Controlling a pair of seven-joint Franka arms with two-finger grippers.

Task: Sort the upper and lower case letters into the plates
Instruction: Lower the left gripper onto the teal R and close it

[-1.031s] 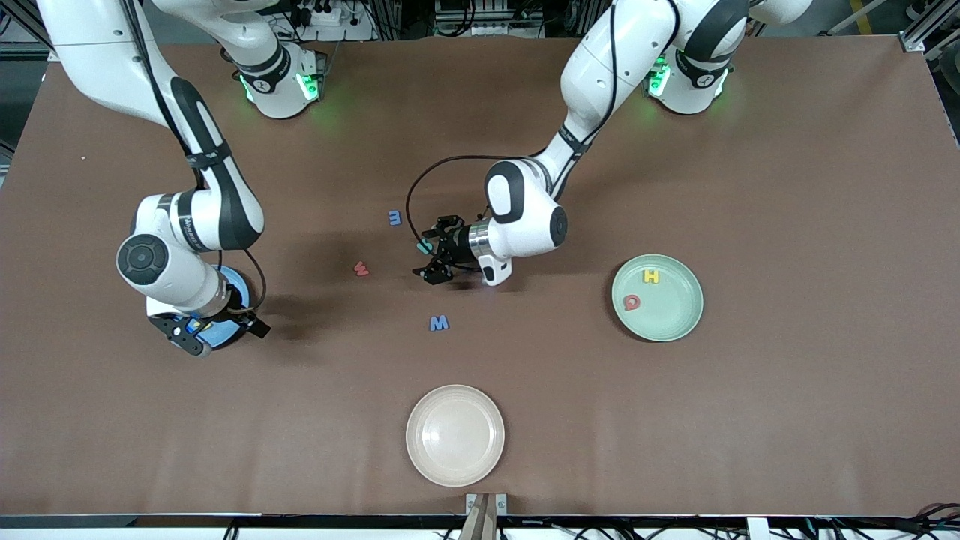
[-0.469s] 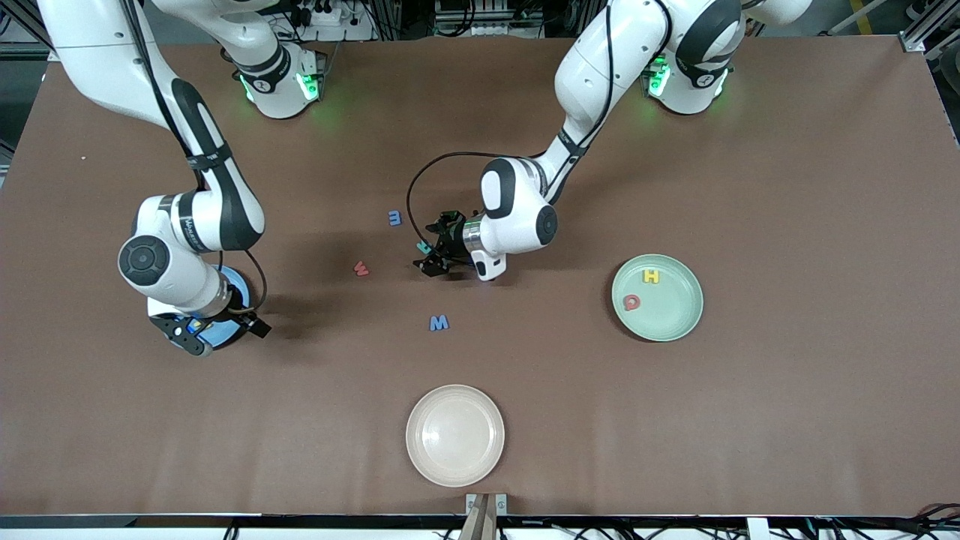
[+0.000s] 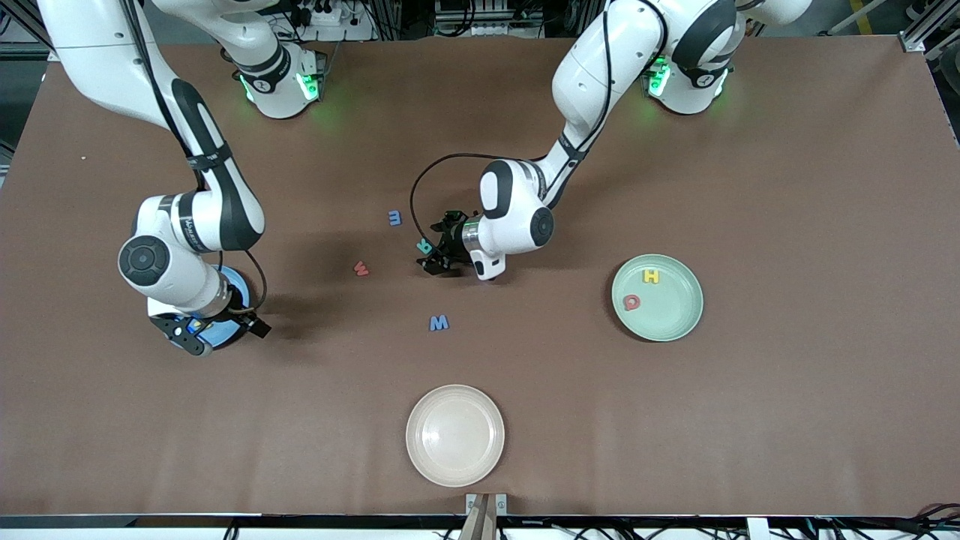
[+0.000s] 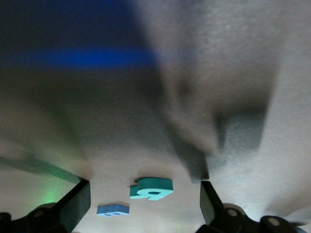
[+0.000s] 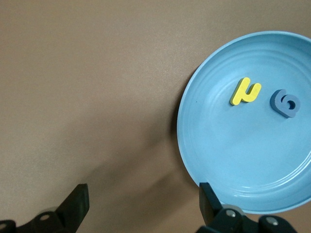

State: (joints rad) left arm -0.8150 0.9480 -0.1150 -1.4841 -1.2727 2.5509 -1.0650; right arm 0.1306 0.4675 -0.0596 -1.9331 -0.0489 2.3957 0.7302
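At mid-tabletop, left gripper (image 3: 432, 253) straddles the teal letter (image 4: 151, 188), jaws open.
Centre it, then close; right gripper (image 3: 196, 335) waits open over the blue plate (image 5: 214, 160).

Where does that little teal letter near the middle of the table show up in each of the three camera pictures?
Front view: the teal letter lies on the table at the left gripper, mid-table.
Left wrist view: the same teal letter lies on the table between the two dark fingers, which are open.
Right wrist view: not in it; only the blue plate shows.
Shared landmark: the small blue letter, also in the left wrist view, beside the teal one.
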